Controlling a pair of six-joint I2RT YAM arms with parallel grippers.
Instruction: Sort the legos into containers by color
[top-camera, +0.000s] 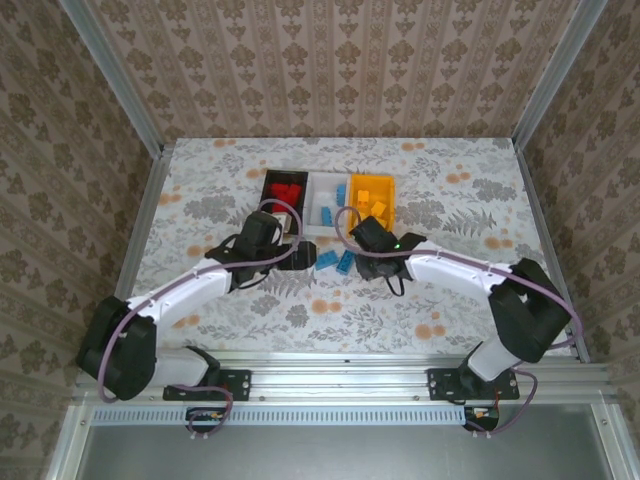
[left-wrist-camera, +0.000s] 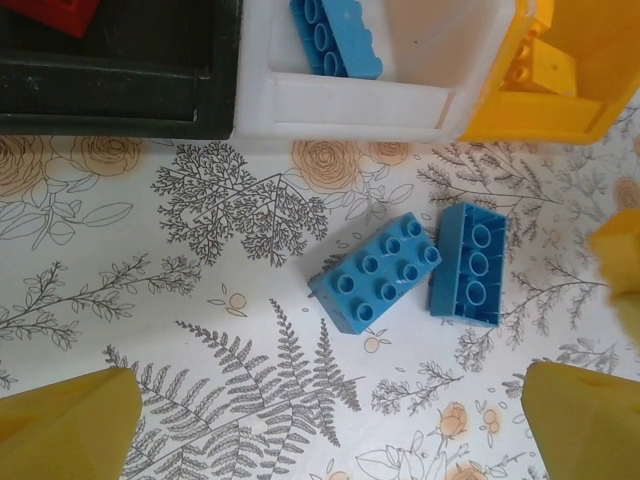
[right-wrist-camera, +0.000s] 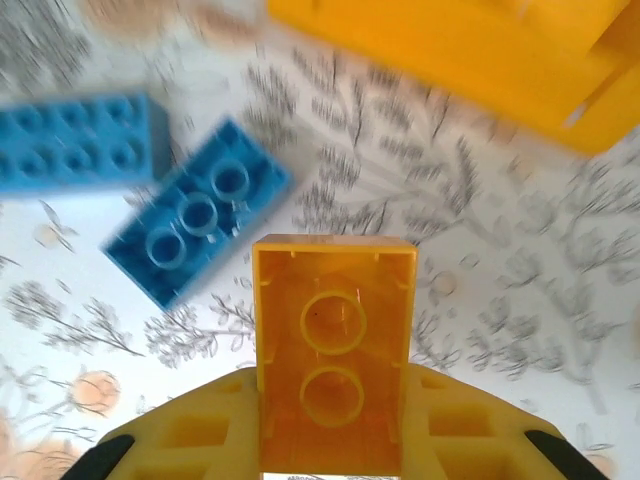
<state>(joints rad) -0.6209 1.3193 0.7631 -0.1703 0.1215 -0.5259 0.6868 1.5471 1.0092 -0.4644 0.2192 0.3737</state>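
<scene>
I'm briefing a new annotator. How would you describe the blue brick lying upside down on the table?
Find the white bin, middle of the three. Just in front of it two blue bricks lie on the table. The upside-down blue brick is the one nearer the orange-yellow bin, hollow tubes up, while its studs-up neighbour shows eight studs.

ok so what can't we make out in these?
1. Top external: brick count in the orange-yellow bin; too small, and the right gripper overlaps its near edge.
2. Left wrist: contents of the black bin; the top edge cuts it, leaving a corner of a red brick.
3. Right wrist: blue bricks blurred; finger contact hidden by the held orange-yellow brick.
</scene>
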